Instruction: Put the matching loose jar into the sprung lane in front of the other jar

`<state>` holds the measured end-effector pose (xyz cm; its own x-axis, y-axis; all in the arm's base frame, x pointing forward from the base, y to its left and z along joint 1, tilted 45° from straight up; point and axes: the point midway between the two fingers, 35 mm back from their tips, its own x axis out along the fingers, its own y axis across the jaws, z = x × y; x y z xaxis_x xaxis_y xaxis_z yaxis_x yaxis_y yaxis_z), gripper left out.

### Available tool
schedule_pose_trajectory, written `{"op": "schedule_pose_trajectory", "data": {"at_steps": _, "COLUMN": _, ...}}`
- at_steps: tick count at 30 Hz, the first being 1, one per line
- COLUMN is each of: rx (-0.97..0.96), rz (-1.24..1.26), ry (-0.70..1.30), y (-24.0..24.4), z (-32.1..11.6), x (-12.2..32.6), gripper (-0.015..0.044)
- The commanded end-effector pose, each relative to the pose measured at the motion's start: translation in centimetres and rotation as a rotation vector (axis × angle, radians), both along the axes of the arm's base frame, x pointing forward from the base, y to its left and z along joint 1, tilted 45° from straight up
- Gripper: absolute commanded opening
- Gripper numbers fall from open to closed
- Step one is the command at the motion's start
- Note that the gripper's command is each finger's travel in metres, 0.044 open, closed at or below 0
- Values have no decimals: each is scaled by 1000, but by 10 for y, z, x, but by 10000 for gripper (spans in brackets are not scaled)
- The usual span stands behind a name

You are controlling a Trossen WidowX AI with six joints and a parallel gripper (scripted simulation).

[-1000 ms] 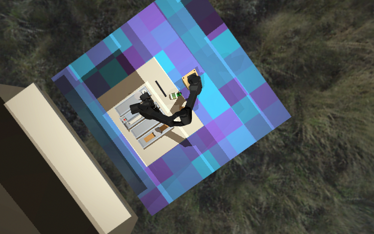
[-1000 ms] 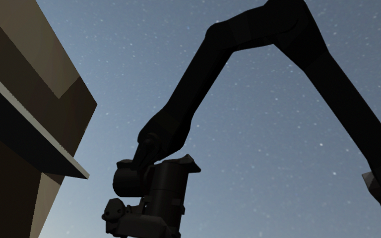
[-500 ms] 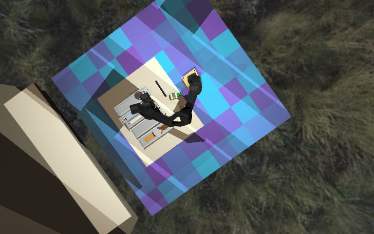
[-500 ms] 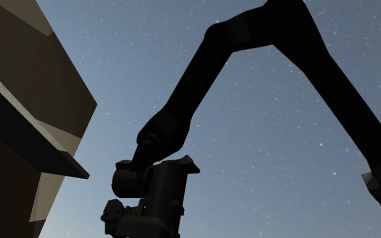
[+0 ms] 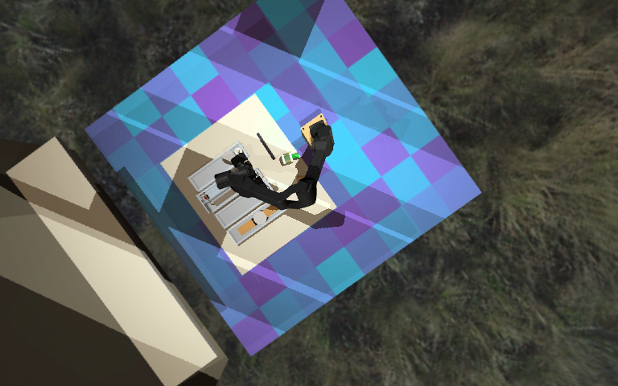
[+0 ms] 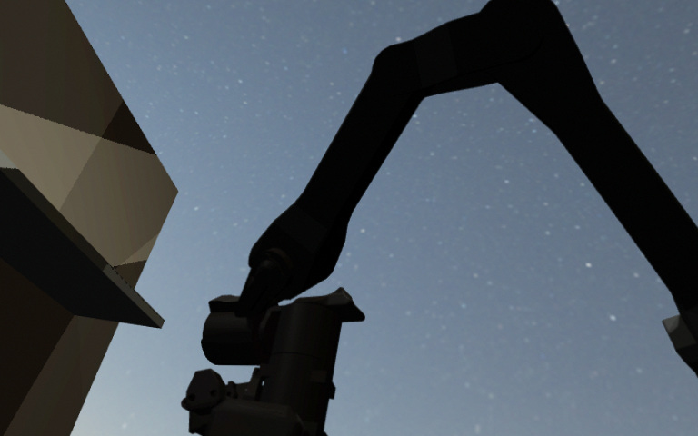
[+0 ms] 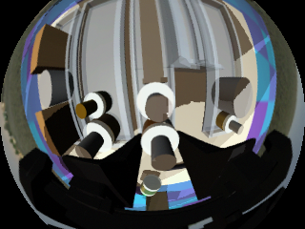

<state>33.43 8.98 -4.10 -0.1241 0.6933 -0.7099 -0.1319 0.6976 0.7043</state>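
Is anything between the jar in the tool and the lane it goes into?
Only the matching jar standing in the lane, straight ahead of the held jar in the tool; nothing else visible blocks the way.

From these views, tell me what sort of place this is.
Likely a mock shop-shelf restocking bench set outdoors: a grey rack of parallel pusher lanes on a cream pad, white-lidded jars standing in the lanes, and rough grass around the checkered table.

matte black jointed arm [image 5: 314, 157], tan base plate [image 5: 311, 125]
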Motion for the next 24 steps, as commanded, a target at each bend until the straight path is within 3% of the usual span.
{"op": "schedule_pose_trajectory", "data": {"at_steps": 1, "rx": 9, "rz": -4, "ry": -21, "y": 2, "z": 0, "x": 5, "gripper": 0}}
{"op": "schedule_pose_trajectory", "data": {"at_steps": 24, "rx": 9, "rz": -4, "ry": -21, "y": 7, "z": -4, "x": 3, "gripper": 0}}
